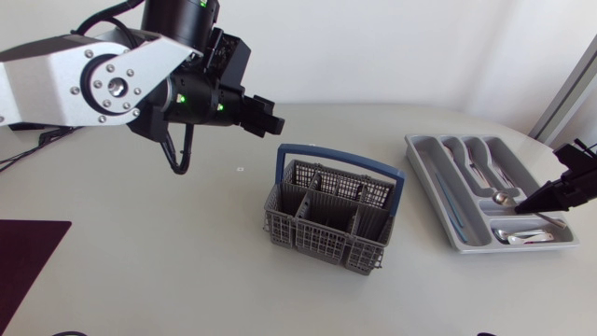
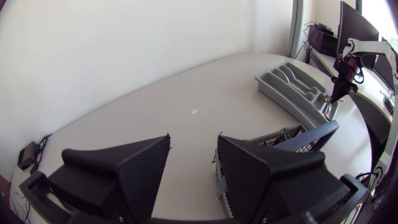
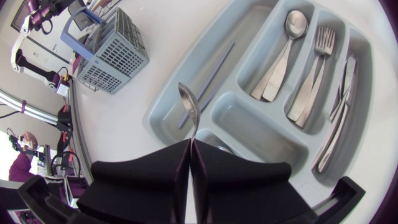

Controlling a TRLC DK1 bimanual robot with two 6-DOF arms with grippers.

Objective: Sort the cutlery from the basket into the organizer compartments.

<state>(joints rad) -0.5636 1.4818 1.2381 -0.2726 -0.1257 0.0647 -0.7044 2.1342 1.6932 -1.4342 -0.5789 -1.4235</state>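
Your white table [image 1: 187, 261] carries everything. A dark maroon mat [image 1: 23, 266] lies flat at its near left edge.

Your left arm [image 1: 112, 84], silver-grey links with black joints, comes in high over the table's left part. The matte black left gripper [image 2: 194, 143] hangs over bare tabletop, beside the basket and clear of it. Its jaws stand wide apart with nothing between them.

The grey plastic lattice basket with a blue hoop handle [image 1: 326, 224] stands upright mid-table, well apart from the organizer.

The light grey plastic organizer tray [image 1: 424, 168] lies at the table's right.
- Outer long compartment: thin blue cutlery [image 3: 208, 84]; you cannot tell its kind.
- Next compartment: steel spoons [image 3: 283, 53].
- Next: steel forks [image 3: 314, 74].
- Far narrow compartment: steel knives [image 3: 339, 118].
- Crosswise end compartment: shiny small pieces [image 1: 527, 238], partly hidden in the right wrist view.

Your right gripper [image 3: 189, 144] hangs over that crosswise end, coming in from the table's right edge. Its jaws are pressed together on the handle of a small steel teaspoon [image 3: 188, 102]. The teaspoon's bowl sticks out ahead of the fingertips, over the wall between the crosswise compartment and the outer long one. Whether it touches the tray cannot be told.

A tiny white speck [image 1: 240, 169] lies on the tabletop between the left gripper and the basket.
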